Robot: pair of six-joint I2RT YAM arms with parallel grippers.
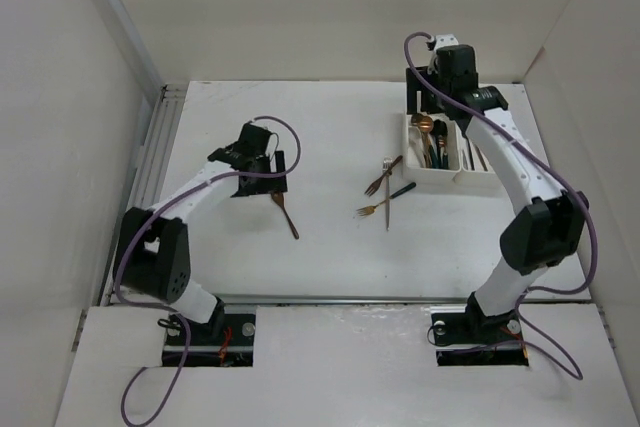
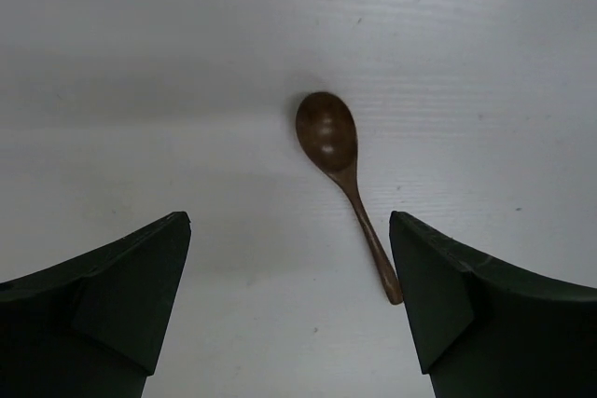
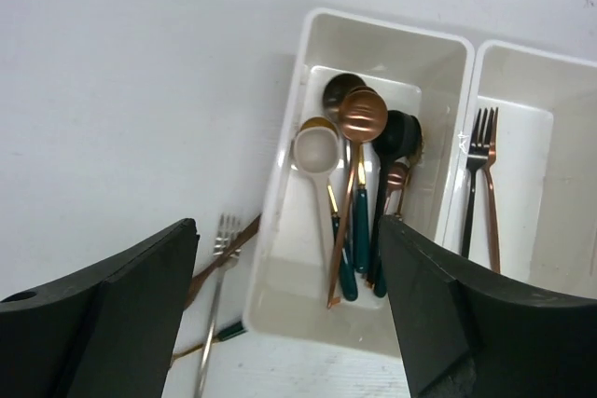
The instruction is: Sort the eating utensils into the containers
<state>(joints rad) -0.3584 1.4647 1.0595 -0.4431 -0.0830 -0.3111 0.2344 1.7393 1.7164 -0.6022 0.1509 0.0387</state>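
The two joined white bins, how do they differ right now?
The spoon bin holds only spoons; the fork bin holds only forks. The spoon bin has several pieces overlapping in a pile; the fork bin shows two, lying side by side. Both are white, rectangular, open-topped and joined along one wall.

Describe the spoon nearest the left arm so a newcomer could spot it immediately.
On the white table, look left, well away from the joined white bins. Under the open jaws of the left gripper lies one copper-brown spoon, all one colour and alone; the other loose utensils cluster beside the bins.
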